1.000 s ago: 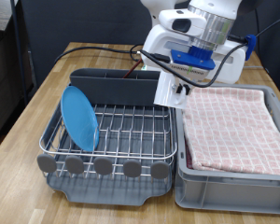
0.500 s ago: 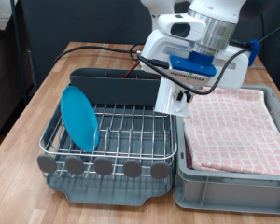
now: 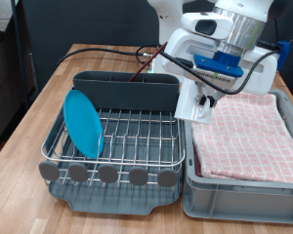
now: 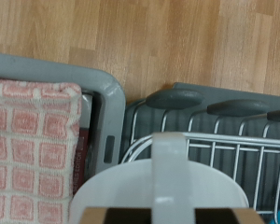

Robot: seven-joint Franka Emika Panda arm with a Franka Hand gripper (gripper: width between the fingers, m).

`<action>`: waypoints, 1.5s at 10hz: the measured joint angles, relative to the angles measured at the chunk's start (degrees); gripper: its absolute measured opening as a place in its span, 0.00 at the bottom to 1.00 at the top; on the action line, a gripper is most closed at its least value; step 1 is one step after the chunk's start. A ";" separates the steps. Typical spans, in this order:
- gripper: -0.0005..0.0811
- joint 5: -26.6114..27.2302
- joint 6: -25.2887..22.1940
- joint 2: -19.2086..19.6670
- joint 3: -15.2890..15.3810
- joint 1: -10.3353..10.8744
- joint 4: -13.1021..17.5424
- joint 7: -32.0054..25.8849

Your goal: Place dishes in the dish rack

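Wooden counter (image 3: pixel 49 93) across the exterior view, planks running toward the upper right. Lower left of centre: wire dish rack (image 3: pixel 137 136) on its dark grey tray, tall grey caddy (image 3: pixel 127 91) along its far side, round tabs lined up at the near edge. Lower right: grey bin (image 3: pixel 190 190) lined with pink checkered cloth (image 3: pixel 244 132). Light-blue plate (image 3: pixel 84 123) standing on edge at the rack's left end, leaning slightly, face turned toward the frame's right. White mug (image 3: pixel 193 100) raised between rack and bin, right of the caddy, tilted; in the wrist view, handle (image 4: pixel 168 168) running straight up the frame. Fingers (image 3: pixel 207 97) clamped on the mug, high in the right half.
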 joint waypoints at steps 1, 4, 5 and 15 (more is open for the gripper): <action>0.09 0.10 0.00 0.44 0.01 -0.17 0.66 -0.06; 0.09 2.55 0.32 2.06 0.60 -2.05 2.75 -2.72; 0.09 3.70 0.73 2.68 1.01 -2.89 3.47 -3.87; 0.09 8.99 2.84 11.46 5.66 -9.89 9.58 -8.53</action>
